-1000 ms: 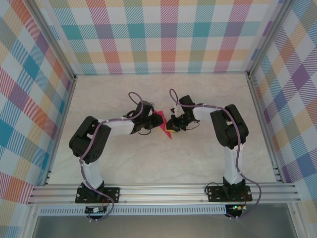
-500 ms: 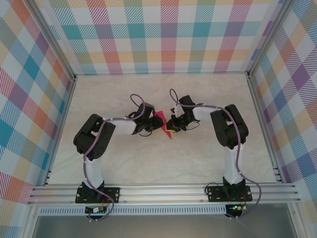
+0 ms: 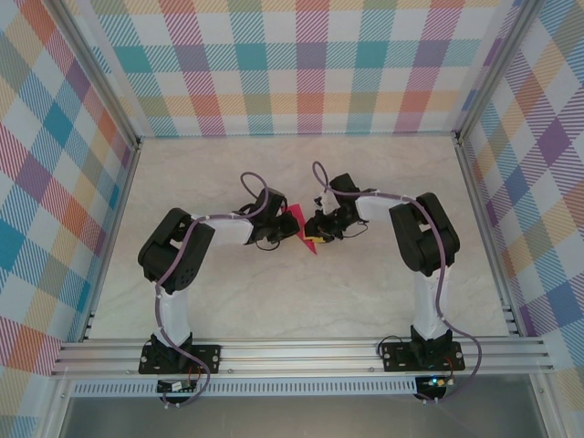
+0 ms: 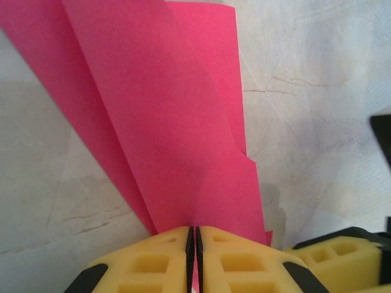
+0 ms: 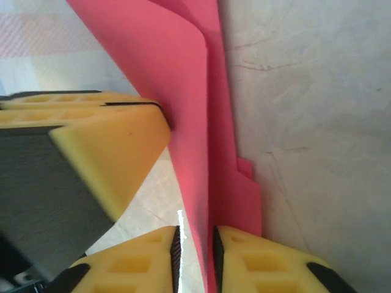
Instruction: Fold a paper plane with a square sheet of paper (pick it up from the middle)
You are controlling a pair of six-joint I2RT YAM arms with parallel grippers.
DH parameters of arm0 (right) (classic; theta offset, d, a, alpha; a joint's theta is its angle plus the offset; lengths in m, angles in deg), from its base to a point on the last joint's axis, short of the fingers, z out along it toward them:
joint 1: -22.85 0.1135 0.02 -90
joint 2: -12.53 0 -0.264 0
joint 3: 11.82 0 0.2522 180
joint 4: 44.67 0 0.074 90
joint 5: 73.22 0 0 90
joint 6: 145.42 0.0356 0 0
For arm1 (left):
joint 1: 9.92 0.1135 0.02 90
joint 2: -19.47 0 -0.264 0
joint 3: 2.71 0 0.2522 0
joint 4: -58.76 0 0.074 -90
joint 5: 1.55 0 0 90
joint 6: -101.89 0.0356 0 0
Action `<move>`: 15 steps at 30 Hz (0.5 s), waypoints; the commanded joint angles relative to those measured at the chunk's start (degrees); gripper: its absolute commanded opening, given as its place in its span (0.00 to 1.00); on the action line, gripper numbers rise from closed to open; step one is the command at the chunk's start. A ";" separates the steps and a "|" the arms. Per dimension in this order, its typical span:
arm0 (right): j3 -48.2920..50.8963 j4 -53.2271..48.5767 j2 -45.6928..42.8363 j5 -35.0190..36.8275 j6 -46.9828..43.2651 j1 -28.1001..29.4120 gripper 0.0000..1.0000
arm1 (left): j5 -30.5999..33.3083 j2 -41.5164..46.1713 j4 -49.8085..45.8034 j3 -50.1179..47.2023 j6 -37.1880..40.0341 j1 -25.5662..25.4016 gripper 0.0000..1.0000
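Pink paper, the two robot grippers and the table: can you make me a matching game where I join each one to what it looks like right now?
Column 1
1. pink paper
2. left gripper
3. right gripper
4. table

Column 2
A. pale, with marble-like veins
B. jaws a little apart, paper running between them
C. magenta, folded into layers
D. jaws pressed shut on the paper

Right pairs: 1-C, 2-D, 3-B, 4-A
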 commanded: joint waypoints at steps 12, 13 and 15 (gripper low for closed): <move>9.18 5.19 -13.32 9.39 6.04 -0.07 0.38 | 1.78 -2.93 -6.19 1.21 -0.18 -0.43 0.13; 8.94 4.80 -13.00 9.38 5.48 0.32 0.37 | 1.84 -3.10 -6.46 1.29 -0.36 -0.43 0.13; 8.31 3.98 -12.15 9.44 4.07 1.11 0.36 | 2.15 -3.11 -7.04 1.72 -0.53 -0.43 0.13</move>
